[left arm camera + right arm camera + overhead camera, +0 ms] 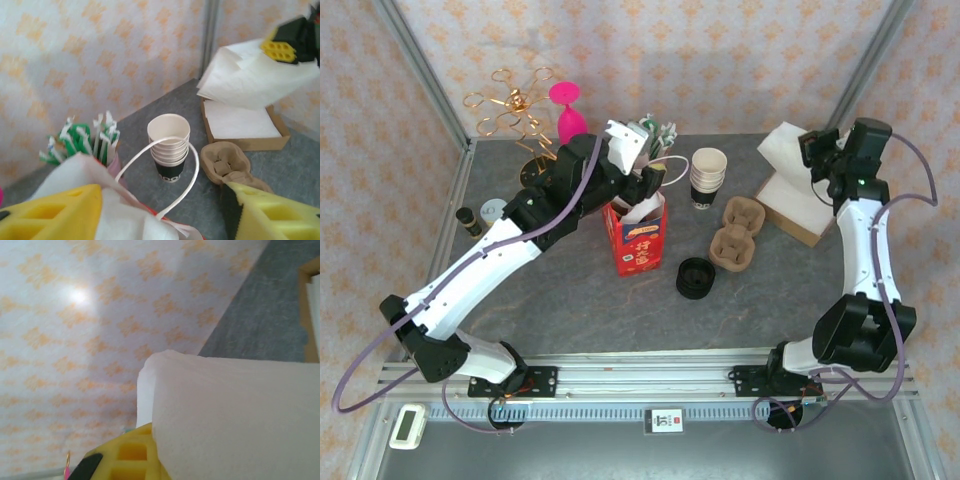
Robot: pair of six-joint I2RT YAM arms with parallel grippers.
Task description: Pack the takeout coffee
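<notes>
The lidded takeout coffee cup is hidden or out of view. A red paper bag [640,245] stands mid-table with white paper sticking out of its top. My left gripper [648,180] hovers over the bag's mouth, and its yellow fingers [50,215] are spread wide, open. White napkin paper [125,220] lies against the left finger, with the bag's white handle loop [192,170] arching in front. My right gripper [815,150] is raised at the back right, shut on a white napkin [782,148] [240,420] above the napkin box [790,205].
A stack of lidless cups [708,175] [170,150] stands behind the bag. Right of the bag lie moulded cup carriers [735,232] and a pile of black lids [696,278]. A straw holder [85,142], gold rack [510,110] and pink glass [568,110] sit at the back left.
</notes>
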